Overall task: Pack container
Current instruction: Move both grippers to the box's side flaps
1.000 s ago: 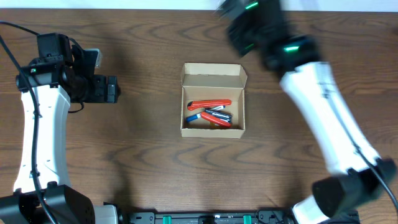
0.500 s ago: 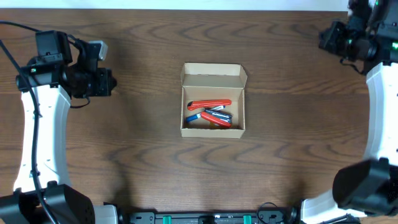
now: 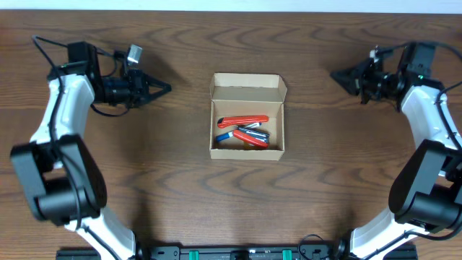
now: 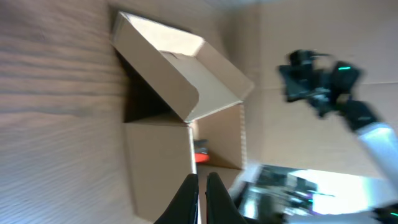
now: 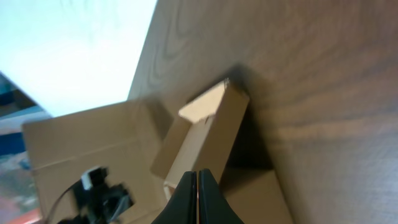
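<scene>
**What the views leave untold**

From overhead, the red and blue pens [image 3: 245,134] inside the container [image 3: 247,87] lie piled across one another, so their number cannot be told.

The left wrist view is smeared with blur throughout. The container's near wall hides its inside, all but a red sliver [image 4: 200,147], and the bottom edge cuts off its lower end. Beyond the container, the right arm [image 4: 323,81] is a dark, soft shape. Only the tips of the left gripper [image 4: 202,178] show above the bottom edge.

In the right wrist view, the container's flap and wall hide its contents, and the bottom edge crops it. Past the container, the left arm [image 5: 98,185] is small and indistinct. The right gripper [image 5: 196,175] shows its tips alone.
</scene>
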`<control>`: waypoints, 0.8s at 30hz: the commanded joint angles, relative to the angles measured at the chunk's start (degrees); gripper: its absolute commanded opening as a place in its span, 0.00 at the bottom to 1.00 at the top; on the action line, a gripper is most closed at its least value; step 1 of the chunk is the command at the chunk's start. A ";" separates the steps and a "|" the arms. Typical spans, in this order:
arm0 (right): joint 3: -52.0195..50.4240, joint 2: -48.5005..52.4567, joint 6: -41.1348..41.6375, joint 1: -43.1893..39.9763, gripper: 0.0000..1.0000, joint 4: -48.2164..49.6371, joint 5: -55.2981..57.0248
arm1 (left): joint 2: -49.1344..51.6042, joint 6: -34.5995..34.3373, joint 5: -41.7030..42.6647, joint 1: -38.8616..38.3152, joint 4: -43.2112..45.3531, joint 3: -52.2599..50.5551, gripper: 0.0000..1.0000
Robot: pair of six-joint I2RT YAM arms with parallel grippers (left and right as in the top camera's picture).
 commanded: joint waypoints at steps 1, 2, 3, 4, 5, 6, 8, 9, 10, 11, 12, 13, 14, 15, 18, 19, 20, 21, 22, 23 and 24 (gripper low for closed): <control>-3.63 1.31 1.60 -0.33 0.01 1.38 -6.43 | 4.74 3.43 11.19 0.31 -0.42 -0.02 0.06; -4.85 1.36 1.62 -0.24 0.01 2.12 -6.93 | 6.12 3.76 12.66 0.31 -0.39 -0.02 0.06; -6.25 1.38 1.64 -0.11 0.01 3.43 -7.15 | 7.61 3.93 14.01 0.28 -0.33 -0.02 0.06; -7.39 1.38 1.62 0.04 0.01 4.90 -7.48 | 8.81 4.63 15.23 0.28 -0.37 -0.02 0.06; -8.57 1.40 1.62 0.24 0.01 6.45 -7.78 | 9.92 5.35 16.04 0.28 -0.39 -0.02 0.06; -9.38 1.40 1.62 0.35 0.01 7.65 -8.00 | 10.88 5.86 16.52 0.20 -0.35 -0.02 0.06; -11.39 1.40 1.51 0.63 0.01 12.09 -9.51 | 12.70 6.19 16.59 0.13 -0.02 -0.02 0.06; -12.24 1.40 1.42 0.70 0.01 13.81 -10.36 | 13.46 6.19 16.61 0.09 0.15 -0.02 0.06; -13.05 1.40 1.46 0.85 0.01 15.19 -10.51 | 14.12 6.16 16.61 0.09 0.33 -0.02 0.06; -13.62 1.46 1.44 1.05 0.01 15.69 -10.43 | 14.86 6.10 16.63 0.09 0.42 -0.02 0.06; -13.92 1.66 1.42 1.20 0.01 15.69 -10.36 | 15.45 6.08 16.63 0.04 0.42 -0.02 0.06; -14.12 2.08 1.44 1.29 0.01 15.72 -10.43 | 15.91 6.01 16.61 -0.07 0.42 -0.02 0.06; -14.16 2.54 1.44 1.38 0.01 15.67 -10.43 | 16.33 5.53 16.59 -0.17 0.44 -0.02 0.06; -14.23 3.19 1.77 1.51 0.01 15.65 -10.43 | 16.74 5.03 16.46 -0.26 0.55 -0.02 0.06; -14.25 5.62 3.48 2.23 0.01 16.28 -10.75 | 17.97 1.42 15.39 -0.74 2.47 -0.02 0.06; -14.25 6.58 4.22 2.58 0.01 16.85 -11.13 | 18.34 -0.09 15.13 -0.90 3.50 -0.02 0.06; -14.25 7.63 5.09 2.95 0.01 18.25 -11.78 | 18.64 -1.16 15.10 -1.09 4.72 -0.02 0.06; -14.25 8.74 5.92 3.41 0.01 20.24 -12.70 | 18.88 -2.58 15.15 -1.29 6.05 -0.02 0.06; -14.25 10.36 7.72 4.11 0.01 23.30 -13.66 | 19.08 -4.87 15.13 -1.49 8.11 -0.02 0.06; -14.25 11.50 9.44 4.63 0.01 25.42 -13.70 | 19.10 -6.16 15.13 -1.68 9.53 -0.02 0.06; -14.25 12.39 10.56 5.09 0.01 27.17 -13.66 | 19.19 -8.17 15.13 -1.77 11.47 -0.02 0.06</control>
